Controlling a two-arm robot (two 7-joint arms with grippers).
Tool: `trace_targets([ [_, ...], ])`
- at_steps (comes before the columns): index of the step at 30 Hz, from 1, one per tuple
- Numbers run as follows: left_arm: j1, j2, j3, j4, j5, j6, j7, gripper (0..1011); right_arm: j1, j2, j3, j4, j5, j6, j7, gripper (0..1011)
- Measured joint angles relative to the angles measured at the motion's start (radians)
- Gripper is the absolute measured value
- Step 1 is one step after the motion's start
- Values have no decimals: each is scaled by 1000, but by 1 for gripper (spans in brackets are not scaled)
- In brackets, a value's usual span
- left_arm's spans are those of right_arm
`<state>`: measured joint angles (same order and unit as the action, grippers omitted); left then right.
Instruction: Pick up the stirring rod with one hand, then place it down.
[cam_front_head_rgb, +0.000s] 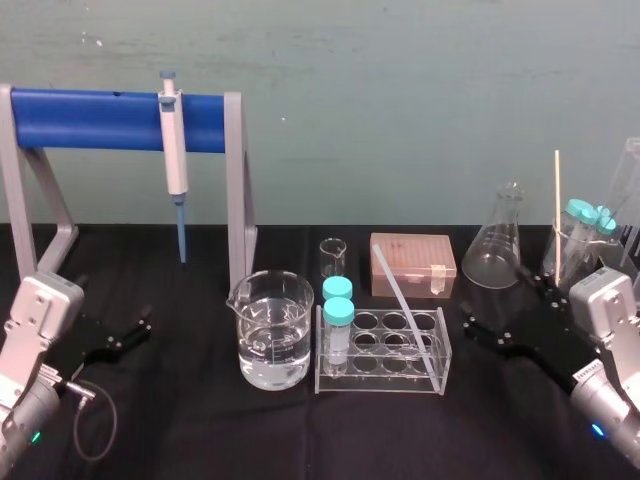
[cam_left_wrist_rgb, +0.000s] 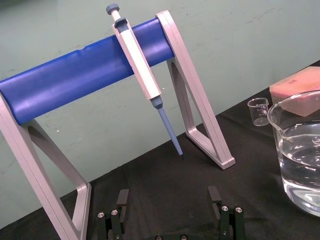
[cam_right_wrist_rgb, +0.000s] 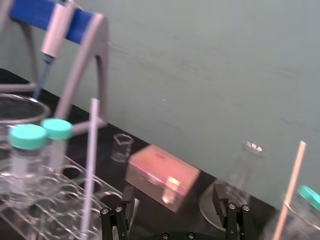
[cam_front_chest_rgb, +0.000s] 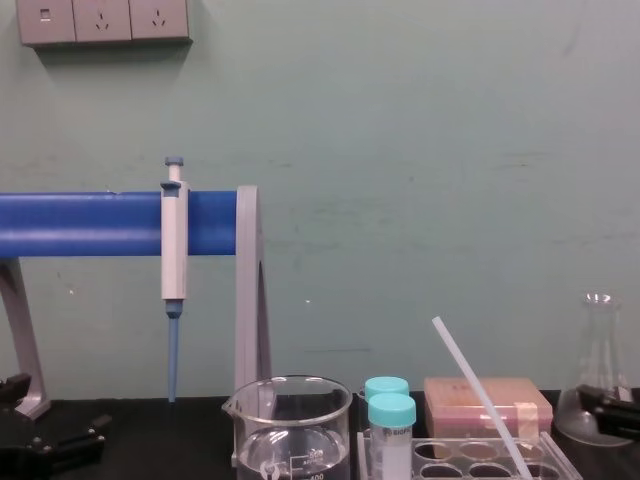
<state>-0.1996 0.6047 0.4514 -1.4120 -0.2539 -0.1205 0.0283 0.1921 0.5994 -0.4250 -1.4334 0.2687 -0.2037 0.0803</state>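
stirring rod (cam_front_head_rgb: 405, 305) leaning in rack (cam_front_head_rgb: 380, 389), near wide-spread right hand (cam_front_head_rgb: 495, 298); left hand (cam_front_head_rgb: 113, 301) wide

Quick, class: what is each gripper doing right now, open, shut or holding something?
Left gripper: open, holding nothing.
Right gripper: open, holding nothing.

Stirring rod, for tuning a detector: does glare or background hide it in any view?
Head view: the stirring rod lies pale over the clear rack, weak contrast; chest view: it stands out against the green wall; right wrist view: a pale stripe over wall and dark table; no glare on it.
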Motion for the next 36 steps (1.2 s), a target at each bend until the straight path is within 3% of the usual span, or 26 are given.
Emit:
trace_targets([
  [7,0,0,0,0,0,0,0,1000,26,-14,-15,9,6,-39,92,1003],
  [16,0,0,0,0,0,0,0,1000,94,-64,-26,80,41,-62,219,1003],
  [36,0,0,0,0,0,0,0,1000,230,-159,-21,268,126,-49,452,1003],
])
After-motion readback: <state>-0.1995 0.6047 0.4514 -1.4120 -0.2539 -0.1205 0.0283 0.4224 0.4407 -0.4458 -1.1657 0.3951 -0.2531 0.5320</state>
